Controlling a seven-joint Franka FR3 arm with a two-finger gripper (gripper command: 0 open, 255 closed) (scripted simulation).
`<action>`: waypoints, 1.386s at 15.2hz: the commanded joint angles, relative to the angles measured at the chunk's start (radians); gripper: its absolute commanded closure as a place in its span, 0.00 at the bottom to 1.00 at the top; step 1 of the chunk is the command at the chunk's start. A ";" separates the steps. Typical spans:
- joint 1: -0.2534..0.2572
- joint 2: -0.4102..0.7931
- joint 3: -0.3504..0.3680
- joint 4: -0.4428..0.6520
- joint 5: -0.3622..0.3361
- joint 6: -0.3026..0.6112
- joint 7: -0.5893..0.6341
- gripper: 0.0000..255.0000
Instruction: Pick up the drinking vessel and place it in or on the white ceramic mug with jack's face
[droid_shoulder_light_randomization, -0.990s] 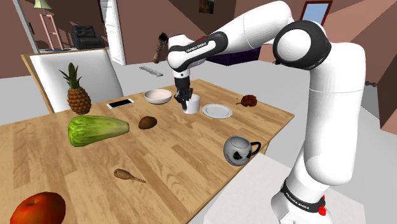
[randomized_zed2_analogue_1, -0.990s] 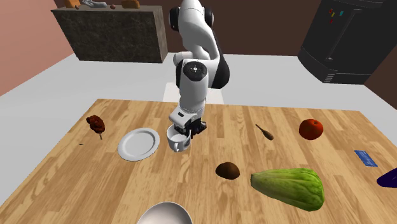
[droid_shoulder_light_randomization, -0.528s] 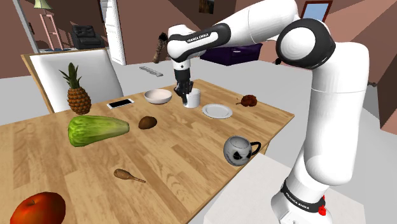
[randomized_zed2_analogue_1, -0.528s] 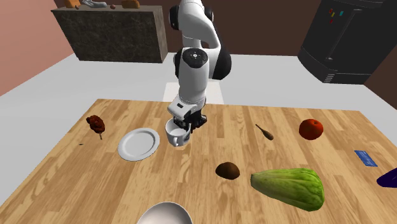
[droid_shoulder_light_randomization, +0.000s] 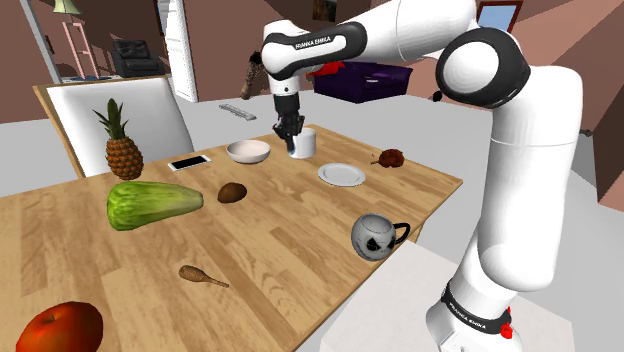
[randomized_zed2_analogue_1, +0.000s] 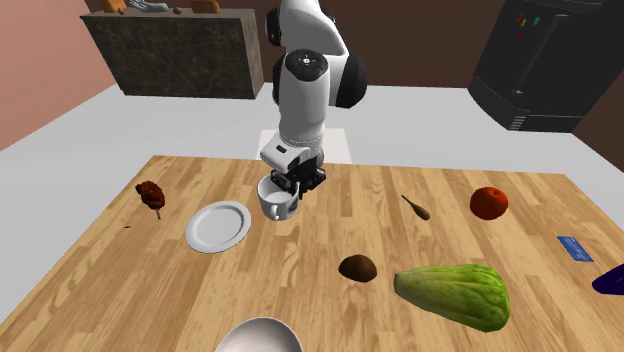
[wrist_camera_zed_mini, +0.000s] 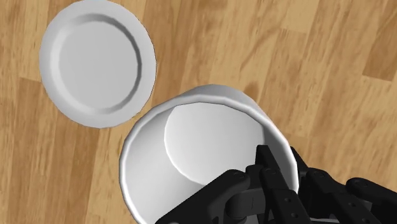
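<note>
My tool (droid_shoulder_light_randomization: 291, 135) is clenched on the rim of the cup (droid_shoulder_light_randomization: 303, 145), which hangs just under it. The mug (droid_shoulder_light_randomization: 376, 237) stands well apart from the tool, back toward the stand, past the plate (droid_shoulder_light_randomization: 341, 174).

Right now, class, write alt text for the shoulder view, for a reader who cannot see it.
The black gripper clasps a white cup by its rim near the far side of a wooden table. A grey mug with a face stands by the edge nearest the stand; a white plate and a bowl flank the cup.
</note>
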 joint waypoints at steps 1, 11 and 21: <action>0.000 -0.003 0.000 0.022 0.000 -0.025 -0.002 1.00; 0.027 -0.335 0.020 -0.373 -0.010 0.034 0.051 1.00; 0.058 -0.727 0.063 -0.745 0.009 0.009 0.118 1.00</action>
